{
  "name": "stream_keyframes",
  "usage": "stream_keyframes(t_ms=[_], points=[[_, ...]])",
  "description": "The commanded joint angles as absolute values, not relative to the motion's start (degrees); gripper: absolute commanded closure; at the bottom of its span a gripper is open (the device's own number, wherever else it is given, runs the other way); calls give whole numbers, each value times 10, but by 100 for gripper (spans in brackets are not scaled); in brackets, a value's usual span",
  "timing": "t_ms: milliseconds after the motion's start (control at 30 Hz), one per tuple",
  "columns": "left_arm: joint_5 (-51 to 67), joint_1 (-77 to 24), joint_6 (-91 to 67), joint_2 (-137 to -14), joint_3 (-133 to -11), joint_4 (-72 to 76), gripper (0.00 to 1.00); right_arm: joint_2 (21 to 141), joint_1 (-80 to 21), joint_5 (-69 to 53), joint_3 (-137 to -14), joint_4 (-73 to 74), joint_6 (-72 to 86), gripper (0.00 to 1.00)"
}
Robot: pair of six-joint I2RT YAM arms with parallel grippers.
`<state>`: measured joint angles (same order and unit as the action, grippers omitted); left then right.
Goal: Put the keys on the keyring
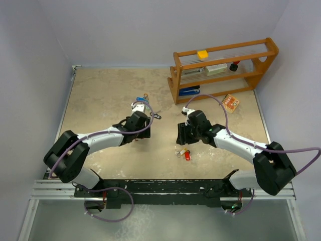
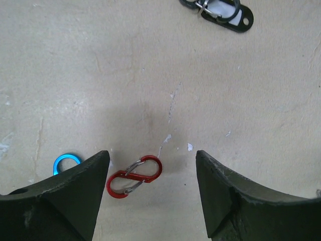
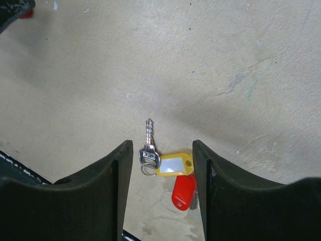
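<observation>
**Landmark.** Wooden rack point(image 1: 223, 70), at the table's point(image 1: 100, 95) far right.

**Keys** point(image 3: 165, 163). One cluster, flat on the table, in front of the rack on the arm-base side.
- Silver key point(image 3: 148, 136): one blade visible.
- Yellow tag point(image 3: 174, 164): one, lying crosswise behind the key's head.
- Red tag point(image 3: 183, 191): one, partly under the yellow. Whether it carries its own key cannot be told.
- Small ring point(image 3: 146, 169) at the key's head: one.

**Right gripper** point(image 3: 161, 149). Fingers spread apart, holding nothing.
- The cluster sits directly between the fingers.
- The blade's long axis runs parallel to the fingers, tip pointing away from the wrist.
- Judged the nearer arm by far.

**Left gripper** point(image 2: 151, 154). Fingers apart, holding nothing. It is further from the rack, well apart from the cluster.
- Red S-clip point(image 2: 134, 176): one, between its fingers.
- Blue clip point(image 2: 66, 162): one, just beside the left finger.
- Black tag point(image 2: 223, 12) with ring: one, ahead of this gripper.
</observation>
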<state>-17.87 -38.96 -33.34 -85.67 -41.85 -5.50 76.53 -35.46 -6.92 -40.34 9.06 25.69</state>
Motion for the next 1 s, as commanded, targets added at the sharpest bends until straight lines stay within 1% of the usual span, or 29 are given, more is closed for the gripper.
stream_keyframes(t_ms=[0,567,967], points=[[-159,-400,-325,-862,-411,-51,33,753,-355,-59,-426,77,251,45],[-147,-404,-335,-851,-382,-45,34,755,-354,-60,-425,70,250,45],[-148,-427,-355,-841,-379,-60,34,757,-354,-65,-426,69,249,45]])
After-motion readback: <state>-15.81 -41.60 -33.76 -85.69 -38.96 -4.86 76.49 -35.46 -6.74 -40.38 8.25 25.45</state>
